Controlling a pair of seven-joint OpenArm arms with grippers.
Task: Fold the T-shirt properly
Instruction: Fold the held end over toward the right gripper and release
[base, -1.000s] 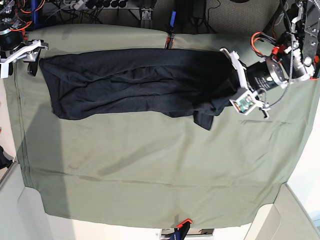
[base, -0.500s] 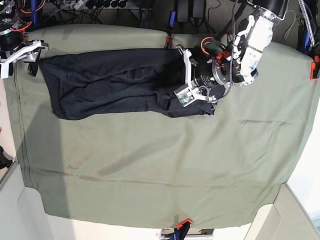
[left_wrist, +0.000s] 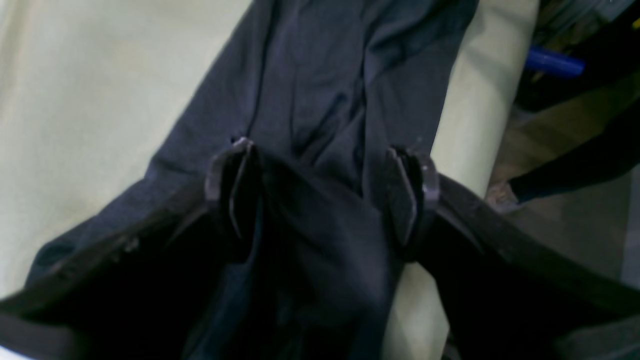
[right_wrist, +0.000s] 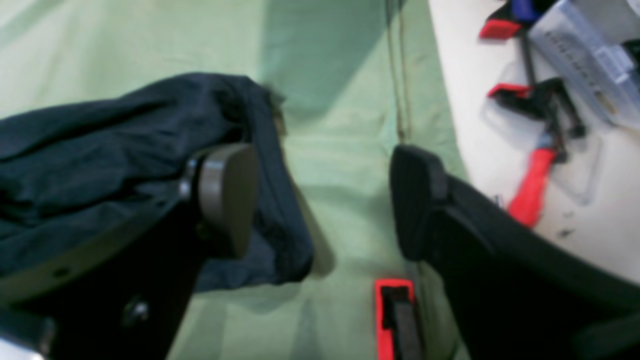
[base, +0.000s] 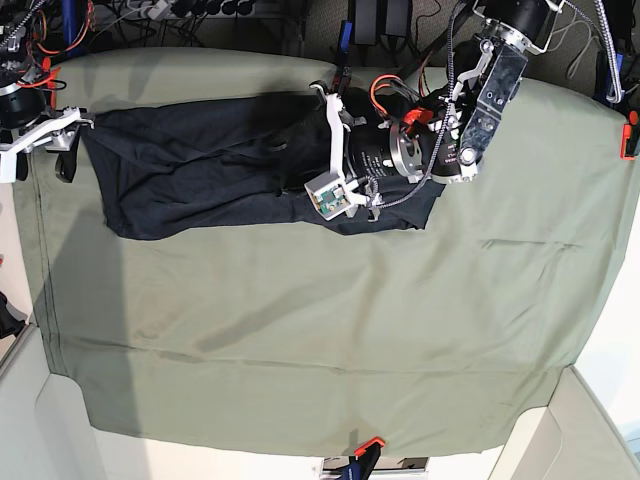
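The dark navy T-shirt (base: 200, 165) lies stretched across the far part of the olive table cloth (base: 300, 330). My left gripper (base: 320, 145) hovers over the shirt's middle with its jaws partly open. In the left wrist view (left_wrist: 320, 192) dark shirt fabric (left_wrist: 320, 75) fills the gap between its fingers (left_wrist: 232, 185) and runs on ahead. My right gripper (base: 52, 130) is open at the shirt's left end. In the right wrist view (right_wrist: 320, 200) one finger (right_wrist: 227, 195) hovers above the shirt's end; the other stands over bare cloth.
A red clamp (right_wrist: 392, 315) grips the cloth edge near my right gripper, and more red clamps (right_wrist: 530, 185) lie on the white surface beyond. Clamps also sit at the far edge (base: 340, 75), the near edge (base: 365, 445) and the right edge (base: 628, 135). Cables hang behind the table.
My left arm has swept left from the shirt's right end to over its middle. The shirt's right end has been folded leftward over its middle. The right arm has barely moved.
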